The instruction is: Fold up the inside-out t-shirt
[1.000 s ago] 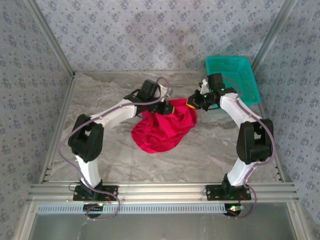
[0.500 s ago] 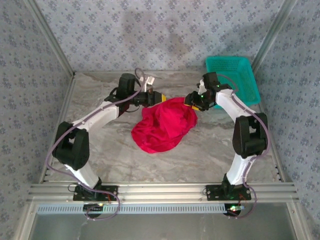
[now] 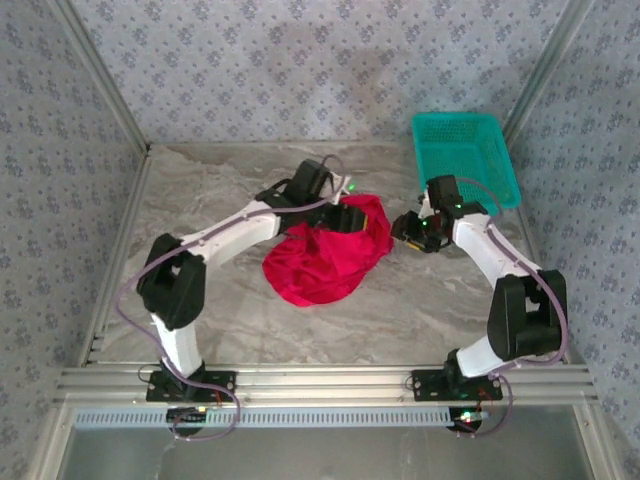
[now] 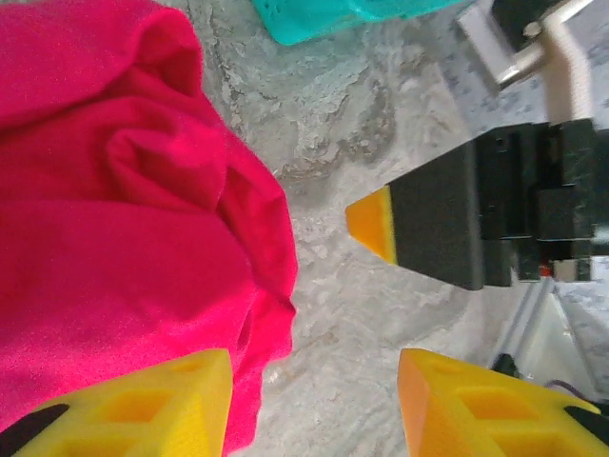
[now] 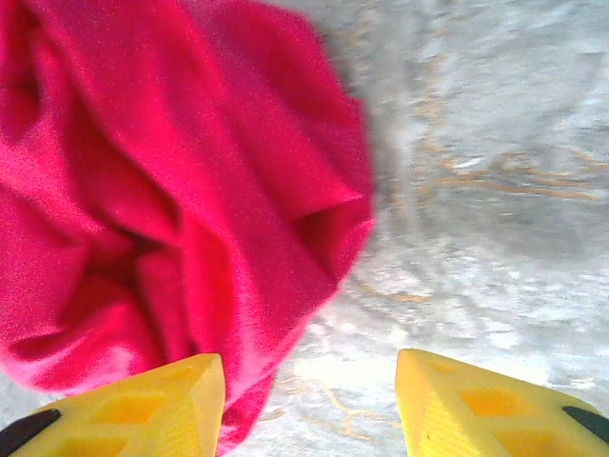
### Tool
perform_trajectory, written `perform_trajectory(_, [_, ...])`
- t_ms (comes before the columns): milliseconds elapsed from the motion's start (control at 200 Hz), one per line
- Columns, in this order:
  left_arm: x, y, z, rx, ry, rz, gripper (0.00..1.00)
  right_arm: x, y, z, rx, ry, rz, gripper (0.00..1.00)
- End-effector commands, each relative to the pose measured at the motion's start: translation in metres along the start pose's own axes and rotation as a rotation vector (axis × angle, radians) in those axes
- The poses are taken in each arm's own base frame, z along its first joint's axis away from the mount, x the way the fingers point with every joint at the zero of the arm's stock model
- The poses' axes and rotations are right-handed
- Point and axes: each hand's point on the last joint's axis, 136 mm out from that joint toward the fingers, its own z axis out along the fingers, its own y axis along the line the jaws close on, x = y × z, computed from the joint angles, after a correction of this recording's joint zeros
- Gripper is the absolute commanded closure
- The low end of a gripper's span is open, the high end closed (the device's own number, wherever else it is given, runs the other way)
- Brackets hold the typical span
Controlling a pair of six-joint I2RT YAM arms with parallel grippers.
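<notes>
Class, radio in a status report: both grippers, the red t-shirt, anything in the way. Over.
Left gripper and right gripper open, empty. Red t-shirt crumpled in a heap, not folded. Teal basket stands apart, nothing blocking.

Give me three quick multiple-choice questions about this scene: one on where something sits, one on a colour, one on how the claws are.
1. Where on the table is the teal mesh basket? A near left corner; B far right corner; C centre.
2. What colour is the crumpled t-shirt? A blue; B white; C red.
3. How are the left claw and right claw? A both open; B both shut; C one gripping the basket.

B: it stands at the far right, by the walls.
C: the cloth is bright red.
A: each wrist view shows a wide gap with bare table in it.
</notes>
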Motion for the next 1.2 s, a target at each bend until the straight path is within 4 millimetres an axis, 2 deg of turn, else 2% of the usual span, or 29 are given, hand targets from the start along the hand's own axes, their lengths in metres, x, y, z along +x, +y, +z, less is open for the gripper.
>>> perform_trajectory(0, [0.02,0.03,0.022,-0.22,0.115,0.057,0.5,-0.011,0.0,-0.013,-0.02,-0.062,0.017,0.48])
perform_trajectory(210, [0.039,0.065,0.049,-0.459,0.274,0.089,0.51,-0.016,-0.002,-0.016,-0.031,-0.084,0.024,0.47])
perform_trajectory(250, [0.034,0.066,0.051,-0.476,0.271,0.089,0.55,-0.017,0.0,-0.014,-0.04,-0.086,0.028,0.47])
perform_trajectory(295, [0.035,0.071,0.05,-0.506,0.275,0.084,0.64,-0.015,0.004,-0.011,-0.06,-0.08,0.029,0.47])
perform_trajectory(375, [0.031,0.072,0.044,-0.527,0.259,0.083,0.83,-0.013,0.018,-0.001,-0.1,-0.057,0.015,0.47])
perform_trajectory(475, [0.022,0.064,0.029,-0.509,0.217,0.079,1.0,-0.011,0.036,0.014,-0.123,-0.022,-0.007,0.46])
perform_trajectory(500, [0.016,0.059,0.024,-0.497,0.194,0.079,1.0,-0.011,0.041,0.019,-0.128,-0.015,-0.012,0.46])
perform_trajectory(510, [0.02,0.061,0.024,-0.498,0.204,0.074,1.0,-0.011,0.044,0.02,-0.131,-0.013,-0.014,0.46])
perform_trajectory(565, [0.018,0.058,0.015,-0.474,0.184,0.059,1.0,-0.013,0.053,0.029,-0.137,-0.005,-0.027,0.46])
perform_trajectory(670, [0.012,0.048,-0.001,-0.399,0.135,0.013,1.0,-0.015,0.067,0.057,-0.142,0.037,-0.024,0.46])
perform_trajectory(715, [0.008,0.045,-0.008,-0.365,0.108,-0.008,1.0,-0.011,0.066,0.074,-0.139,0.07,-0.023,0.51])
perform_trajectory(725, [0.007,0.044,-0.011,-0.358,0.099,-0.013,1.0,-0.017,0.072,0.073,-0.148,0.059,-0.013,0.54])
perform_trajectory(755, [0.004,0.043,-0.017,-0.338,0.078,-0.031,1.0,-0.019,0.074,0.079,-0.144,0.063,-0.005,0.62])
perform_trajectory(795, [-0.001,0.043,-0.027,-0.313,0.04,-0.052,1.0,-0.017,0.069,0.085,-0.124,0.069,0.006,0.79])
perform_trajectory(845, [-0.006,0.048,-0.04,-0.297,-0.008,-0.087,1.0,-0.014,0.063,0.085,-0.107,0.067,0.01,0.94])
perform_trajectory(860, [-0.008,0.051,-0.044,-0.294,-0.022,-0.1,1.0,-0.015,0.064,0.084,-0.108,0.06,0.008,0.95])
perform_trajectory(865, [-0.007,0.052,-0.045,-0.293,-0.025,-0.103,1.0,-0.008,0.057,0.086,-0.094,0.072,0.014,0.97])
perform_trajectory(895, [-0.008,0.058,-0.052,-0.293,-0.051,-0.126,1.0,-0.002,0.051,0.085,-0.08,0.075,0.012,1.0])
perform_trajectory(999, [-0.004,0.081,-0.065,-0.279,-0.116,-0.204,1.0,0.021,0.029,0.076,-0.029,0.074,0.001,1.0])
perform_trajectory(1094, [0.01,0.09,-0.056,-0.239,-0.117,-0.243,1.0,0.049,0.021,0.075,-0.034,0.111,-0.009,1.0])
perform_trajectory(1194, [0.022,0.09,-0.038,-0.173,-0.098,-0.281,1.0,0.068,0.029,0.071,-0.029,0.132,-0.052,0.99])
